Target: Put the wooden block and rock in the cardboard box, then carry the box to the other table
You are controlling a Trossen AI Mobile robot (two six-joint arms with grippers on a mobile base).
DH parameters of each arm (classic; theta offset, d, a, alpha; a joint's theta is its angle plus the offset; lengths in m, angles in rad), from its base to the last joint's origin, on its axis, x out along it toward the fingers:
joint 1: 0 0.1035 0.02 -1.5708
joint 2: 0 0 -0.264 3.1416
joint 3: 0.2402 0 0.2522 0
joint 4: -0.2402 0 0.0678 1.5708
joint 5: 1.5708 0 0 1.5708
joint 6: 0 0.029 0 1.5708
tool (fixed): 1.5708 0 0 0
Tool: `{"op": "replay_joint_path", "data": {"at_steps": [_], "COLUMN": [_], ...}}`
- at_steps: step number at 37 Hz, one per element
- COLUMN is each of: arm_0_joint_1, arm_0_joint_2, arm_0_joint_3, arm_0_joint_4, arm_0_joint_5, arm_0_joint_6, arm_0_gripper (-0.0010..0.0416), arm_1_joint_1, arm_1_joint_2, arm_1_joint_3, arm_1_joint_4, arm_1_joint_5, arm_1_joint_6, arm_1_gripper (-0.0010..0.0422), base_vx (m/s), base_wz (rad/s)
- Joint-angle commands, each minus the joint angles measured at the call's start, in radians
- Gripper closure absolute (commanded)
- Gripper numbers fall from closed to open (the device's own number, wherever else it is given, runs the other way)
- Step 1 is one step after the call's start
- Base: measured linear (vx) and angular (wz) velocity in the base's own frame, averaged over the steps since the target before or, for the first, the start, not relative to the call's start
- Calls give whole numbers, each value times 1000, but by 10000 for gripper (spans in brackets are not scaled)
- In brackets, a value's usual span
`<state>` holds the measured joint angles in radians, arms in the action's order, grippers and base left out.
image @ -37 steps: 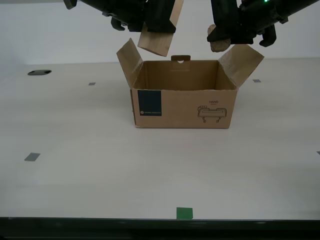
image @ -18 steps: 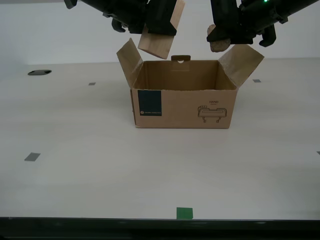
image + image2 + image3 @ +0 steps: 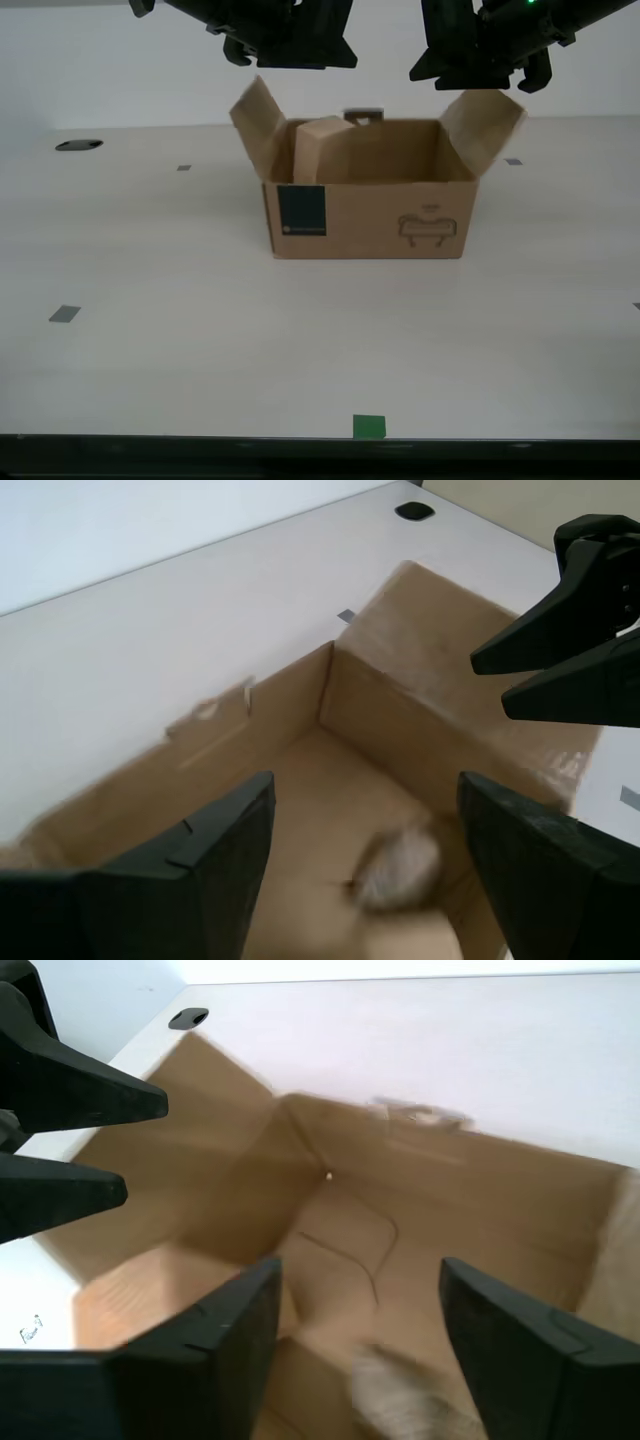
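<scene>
Having dropped both loads within the last half second, now gaping wide and holding nothing: my first tool [image 3: 360, 1290] and my second tool [image 3: 362, 810], above the brown corrugated cardboard box [image 3: 370, 215]. Pale tan rectangular wooden block [image 3: 320, 150] inside, upright by the end wall at the exterior view's left, top poking over the rim. Lumpy beige-grey rock [image 3: 400, 865] blurred on the box floor, probably not yet settled. Box itself smeared, likely jolted, mid cream tabletop [image 3: 200, 330], nearer its far edge. Loading apparently done; next, gripping the box for the carry.
</scene>
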<state>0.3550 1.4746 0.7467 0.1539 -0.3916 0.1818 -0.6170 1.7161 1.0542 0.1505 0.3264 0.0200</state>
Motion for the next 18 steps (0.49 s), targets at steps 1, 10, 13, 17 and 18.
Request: {"op": "replay_joint_path", "data": {"at_steps": [1, 10, 13, 17, 18], "arm_0_joint_1": [0, 0, 0, 0, 0], "arm_0_joint_2": [0, 0, 0, -2, -2], "arm_0_joint_3": [1, 1, 1, 1, 1], "arm_0_joint_4": [2, 2, 2, 2, 2], "arm_0_joint_5": [0, 0, 0, 0, 0], "arm_0_joint_6": [7, 13, 23, 29, 29], "arm_0_gripper": [149, 65, 49, 37, 34], "arm_1_joint_1": [-1, -1, -1, -1, -1], "arm_1_joint_2": [0, 0, 0, 0, 0], "arm_1_joint_3": [0, 0, 0, 0, 0], "arm_1_joint_4": [4, 7, 8, 8, 8], "arm_1_joint_5": [4, 4, 4, 4, 4], "arm_1_joint_6": [-2, -2, -9, -27, -33], "arm_1_gripper": [147, 131, 130, 131, 130], "base_vx": [0, 0, 0, 0, 0], "base_wz": [0, 0, 0, 0, 0]}}
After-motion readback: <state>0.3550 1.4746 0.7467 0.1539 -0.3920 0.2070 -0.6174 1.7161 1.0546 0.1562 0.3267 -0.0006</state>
